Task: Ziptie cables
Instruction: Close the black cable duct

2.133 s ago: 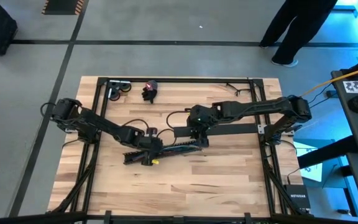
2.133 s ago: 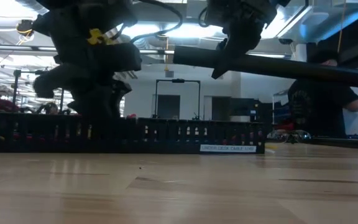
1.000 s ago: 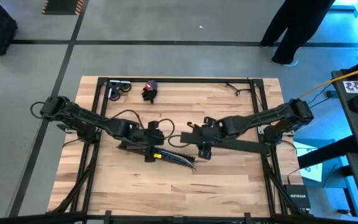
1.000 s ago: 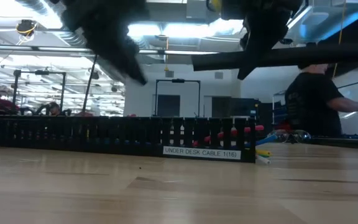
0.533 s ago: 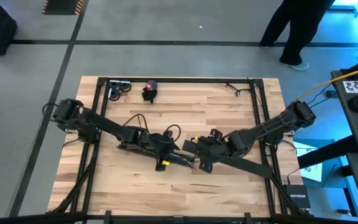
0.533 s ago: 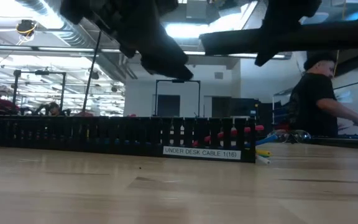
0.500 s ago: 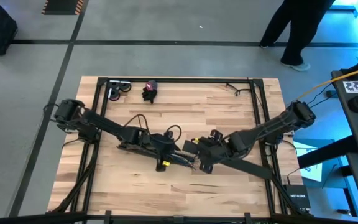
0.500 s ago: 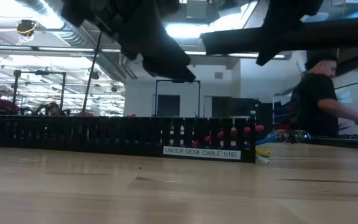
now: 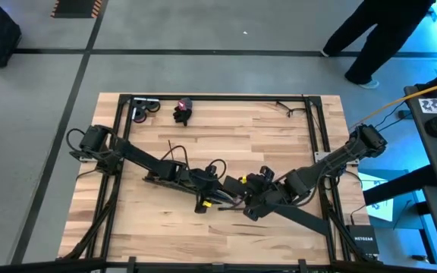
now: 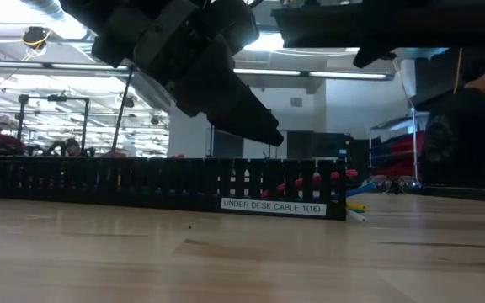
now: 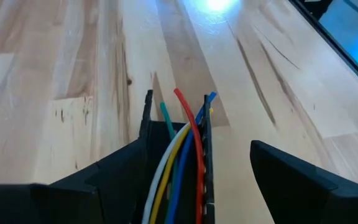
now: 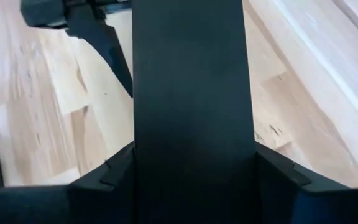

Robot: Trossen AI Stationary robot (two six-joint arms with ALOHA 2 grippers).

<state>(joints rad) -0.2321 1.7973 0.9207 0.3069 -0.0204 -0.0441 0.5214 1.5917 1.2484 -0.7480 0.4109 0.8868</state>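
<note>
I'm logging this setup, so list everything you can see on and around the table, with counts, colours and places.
Slotted channel: one, black, lying along the table middle, labelled UNDER DESK CABLE.
Cables: several, red, yellow, blue, green, lying in the channel, ends poking out.
Flat cover strip: one, black, held between the right gripper's fingers.
Small dark object: one, black with red, far table edge.
Round items: two, black, side by side, far left corner.
Table: one, light wood, black frame.
Person: one, dark clothes, beyond the far right corner.
Left gripper: open, straddling the channel end.
Right gripper: shut on the strip.
</note>
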